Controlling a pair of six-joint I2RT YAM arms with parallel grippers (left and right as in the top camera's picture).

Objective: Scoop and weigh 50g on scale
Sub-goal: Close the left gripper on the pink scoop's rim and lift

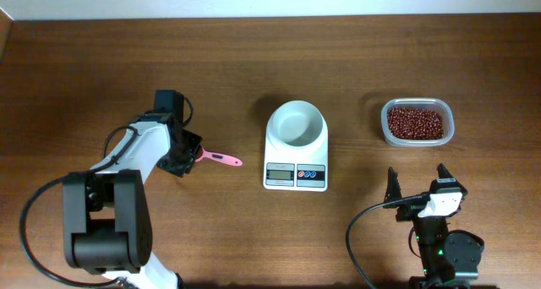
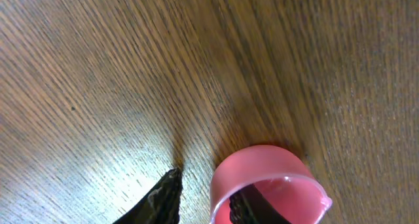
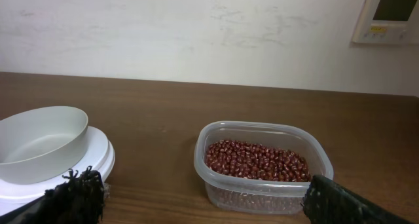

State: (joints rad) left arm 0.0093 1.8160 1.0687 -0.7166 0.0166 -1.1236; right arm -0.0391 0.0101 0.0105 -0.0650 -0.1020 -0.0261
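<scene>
Wooden table [image 1: 254,52] | red-brown beans [image 1: 414,122] | left pincer [image 2: 206,191] apart astride scoop [image 2: 262,165] | right pincer [image 1: 417,172] apart

Soft, even light from above fills the overhead view. The dark brown wooden table [image 1: 254,52] carries only faint shadows, and the round white bowl [image 1: 295,122] is bright but not burnt out. In the left wrist view a pale glare patch lies on the near left grain, and a dark shadow hugs the far side of the translucent pink plastic scoop [image 2: 262,178]. In the right wrist view the clear plastic tub [image 3: 262,203] is sharp, while the right gripper's black fingers [image 3: 72,198] in the near corners are blurred.
</scene>
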